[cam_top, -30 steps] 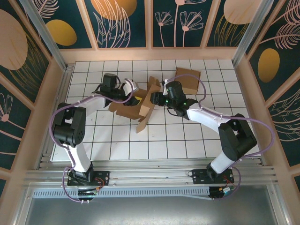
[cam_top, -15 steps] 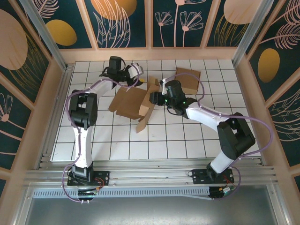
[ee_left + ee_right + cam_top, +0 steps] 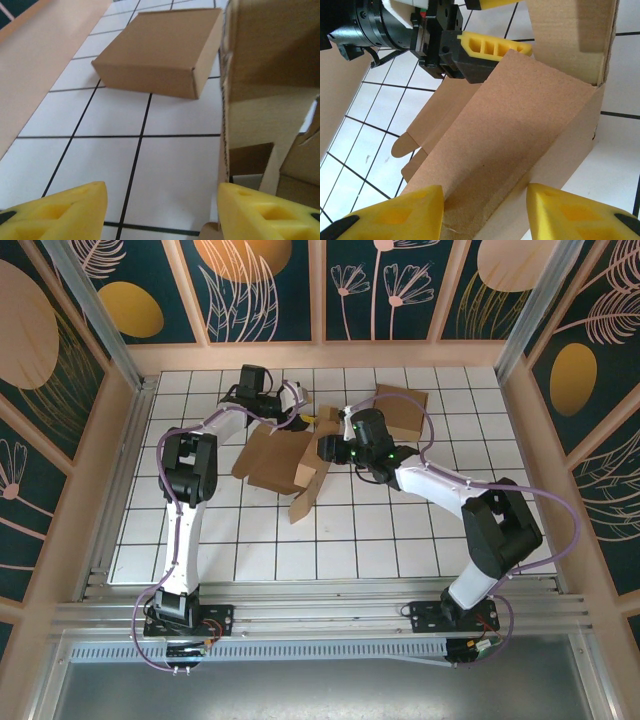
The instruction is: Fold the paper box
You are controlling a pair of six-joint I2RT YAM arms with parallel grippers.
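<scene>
Up top: paper box [image 3: 283, 462] half-folded mid-table, slightly left.

Left wrist: left gripper [image 3: 162, 200] gaping over bare tile [image 3: 170, 155], just beside the paper box.

Right wrist: right gripper [image 3: 485, 192] straddling a flap [image 3: 515, 115], can't tell if pinched. Might spring back open if nudged.

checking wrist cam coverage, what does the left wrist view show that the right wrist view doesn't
Left wrist but not right wrist: a finished closed box lying on the white tiled table. Right wrist but not left wrist: the right gripper, its fingers either side of a sloping panel of the unfolded paper box. Both: that paper box, the open left gripper and the table.
</scene>
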